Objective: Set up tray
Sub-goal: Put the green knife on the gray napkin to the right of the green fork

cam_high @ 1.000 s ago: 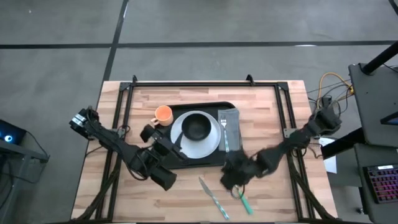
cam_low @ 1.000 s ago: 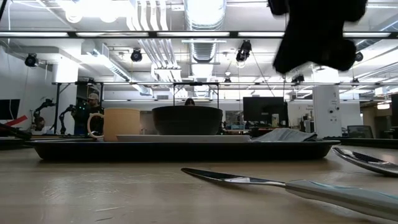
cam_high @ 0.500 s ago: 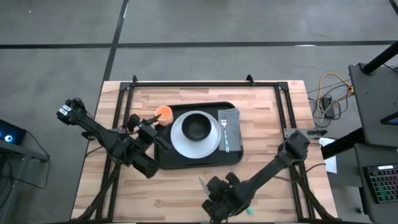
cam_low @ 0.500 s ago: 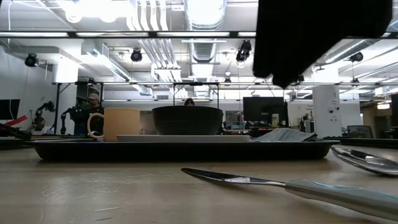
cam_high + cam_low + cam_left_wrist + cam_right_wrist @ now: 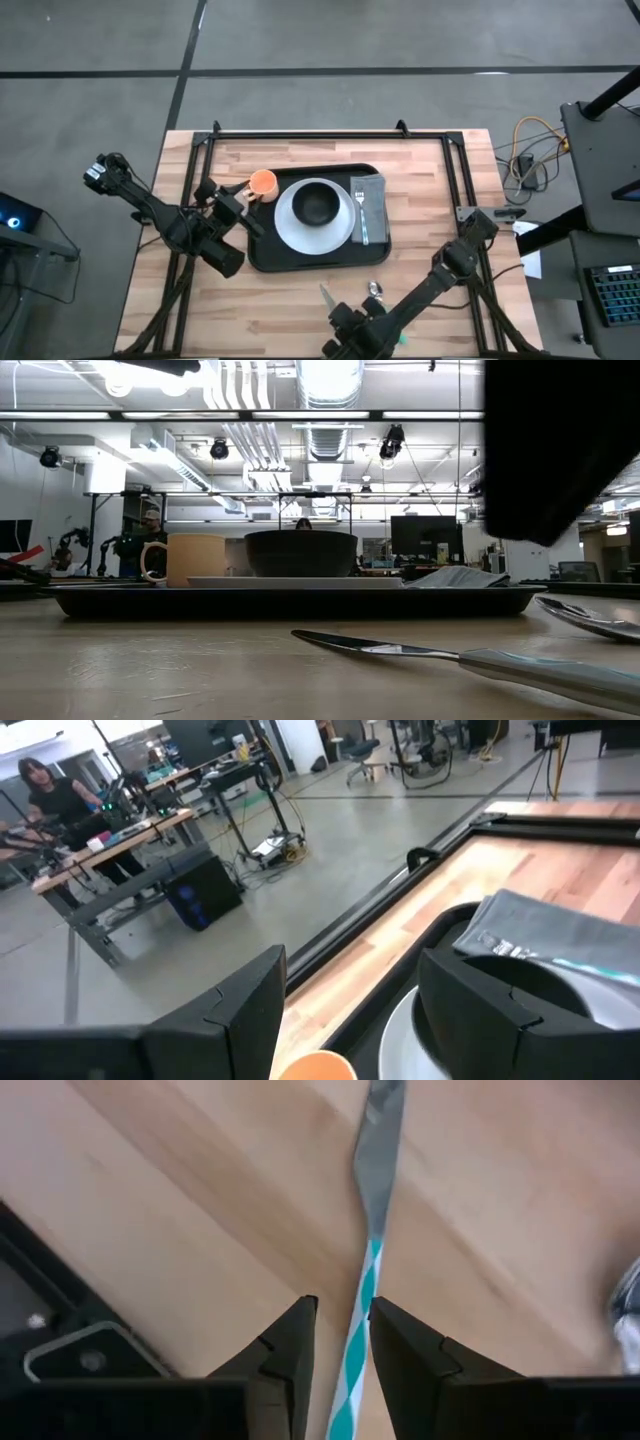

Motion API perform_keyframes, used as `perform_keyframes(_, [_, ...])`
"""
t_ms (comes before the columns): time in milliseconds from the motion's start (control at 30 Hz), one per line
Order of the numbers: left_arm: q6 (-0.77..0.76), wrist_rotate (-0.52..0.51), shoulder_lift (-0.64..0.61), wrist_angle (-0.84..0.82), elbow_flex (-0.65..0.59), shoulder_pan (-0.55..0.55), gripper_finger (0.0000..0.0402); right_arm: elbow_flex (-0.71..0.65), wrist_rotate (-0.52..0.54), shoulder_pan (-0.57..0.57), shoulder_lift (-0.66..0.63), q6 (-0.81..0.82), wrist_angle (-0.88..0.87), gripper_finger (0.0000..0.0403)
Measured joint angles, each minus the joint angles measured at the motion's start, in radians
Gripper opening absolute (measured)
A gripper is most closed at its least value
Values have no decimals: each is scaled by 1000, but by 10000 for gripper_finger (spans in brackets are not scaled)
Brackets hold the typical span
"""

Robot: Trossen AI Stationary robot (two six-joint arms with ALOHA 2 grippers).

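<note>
Two arms in frame. Left gripper (image 5: 232, 208) hovers at the left edge of the black tray (image 5: 262, 258), jaws wide, empty. Tray sits mid-table, carrying orange cup (image 5: 263, 183), white plate (image 5: 345, 228) with dark bowl (image 5: 317, 204), grey napkin (image 5: 371, 193) and fork (image 5: 360, 215). Right gripper (image 5: 338, 1370) at the table's front edge, jaws narrowly straddling the knife (image 5: 365, 1260) handle; contact unclear. Spoon (image 5: 373, 290) just beside.

**Colours and patterns on the table**

Tray (image 5: 262, 262) black. Plate (image 5: 288, 226) white, bowl (image 5: 317, 204) on it black. Cup (image 5: 263, 183) orange. Napkin (image 5: 373, 187) grey. Knife (image 5: 361, 1270): silver blade, teal-and-white spiral-striped handle between the right gripper's (image 5: 340, 1323) dark fingers. Table (image 5: 420, 190) light wood planks, black frame.
</note>
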Motion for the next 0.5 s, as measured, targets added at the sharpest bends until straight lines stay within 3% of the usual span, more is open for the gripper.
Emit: perform_keyframes(500, [48,1,5,1,25,0,208,-44,-21,4,21,66,20,109])
